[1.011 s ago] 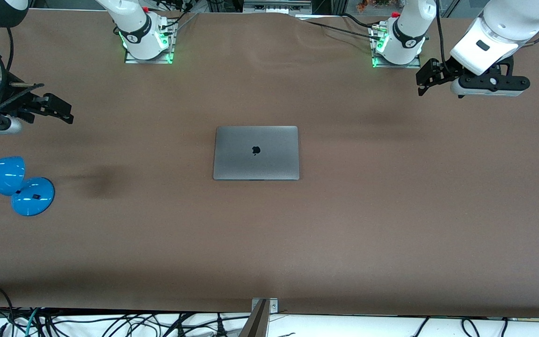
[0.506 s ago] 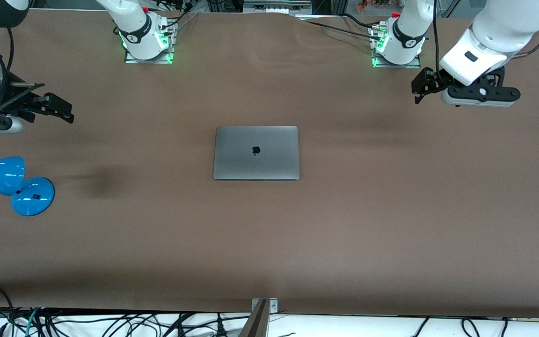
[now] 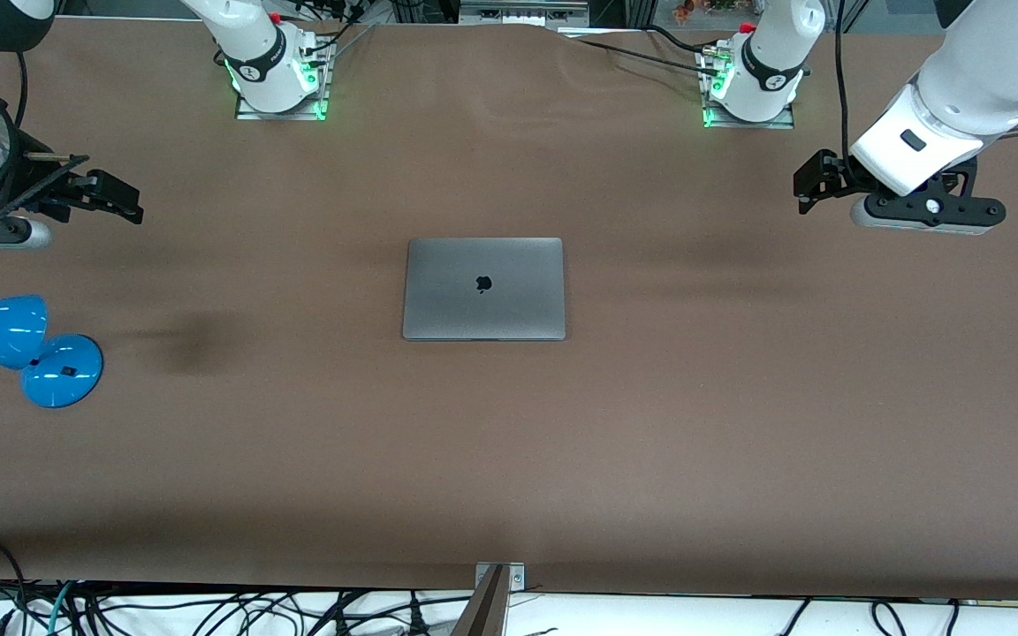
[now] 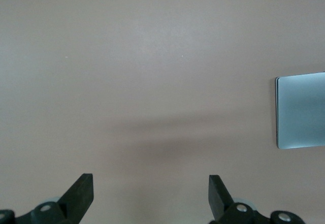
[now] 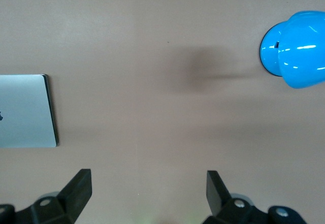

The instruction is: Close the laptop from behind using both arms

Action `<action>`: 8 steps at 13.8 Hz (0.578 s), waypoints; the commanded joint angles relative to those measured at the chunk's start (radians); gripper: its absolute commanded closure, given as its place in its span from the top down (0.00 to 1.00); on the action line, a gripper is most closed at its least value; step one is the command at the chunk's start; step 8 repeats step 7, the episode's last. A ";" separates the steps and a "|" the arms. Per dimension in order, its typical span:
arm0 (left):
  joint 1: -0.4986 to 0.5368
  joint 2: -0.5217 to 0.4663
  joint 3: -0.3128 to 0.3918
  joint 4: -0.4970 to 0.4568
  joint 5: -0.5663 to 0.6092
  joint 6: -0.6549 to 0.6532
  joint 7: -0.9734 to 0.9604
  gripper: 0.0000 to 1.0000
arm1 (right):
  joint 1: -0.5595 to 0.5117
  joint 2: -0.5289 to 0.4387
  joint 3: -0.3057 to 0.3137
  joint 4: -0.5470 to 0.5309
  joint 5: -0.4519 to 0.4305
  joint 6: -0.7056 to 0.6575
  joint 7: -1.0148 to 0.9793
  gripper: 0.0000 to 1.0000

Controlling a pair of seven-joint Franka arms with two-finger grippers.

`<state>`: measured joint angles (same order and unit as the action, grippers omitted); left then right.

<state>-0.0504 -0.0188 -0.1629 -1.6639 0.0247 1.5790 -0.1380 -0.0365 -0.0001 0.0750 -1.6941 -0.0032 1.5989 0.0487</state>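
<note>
The laptop (image 3: 483, 288) lies shut and flat in the middle of the brown table, grey lid up with the dark logo showing. An end of it shows in the left wrist view (image 4: 302, 109) and in the right wrist view (image 5: 25, 111). My left gripper (image 3: 808, 187) hangs open over bare table toward the left arm's end, well apart from the laptop. Its fingers (image 4: 81, 191) stand wide with nothing between them. My right gripper (image 3: 126, 201) hangs open over the right arm's end of the table, also holding nothing (image 5: 149, 186).
A blue desk lamp (image 3: 23, 349) stands near the right arm's end of the table, nearer the front camera than the laptop; it also shows in the right wrist view (image 5: 297, 49). The arm bases (image 3: 279, 79) (image 3: 752, 84) stand along the table's back edge.
The left arm's hand has swung a little over its end of the table, lower in the front view. The right gripper has barely shifted. The laptop has not moved.
</note>
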 commanded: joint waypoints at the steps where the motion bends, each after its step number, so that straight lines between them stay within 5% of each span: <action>1: 0.023 0.005 -0.015 0.018 0.021 -0.027 0.025 1.00 | -0.005 -0.034 0.002 -0.019 -0.014 -0.010 0.014 1.00; 8: 0.026 0.003 -0.012 0.018 0.018 -0.028 0.014 1.00 | -0.005 -0.034 -0.006 -0.021 -0.029 -0.013 0.014 1.00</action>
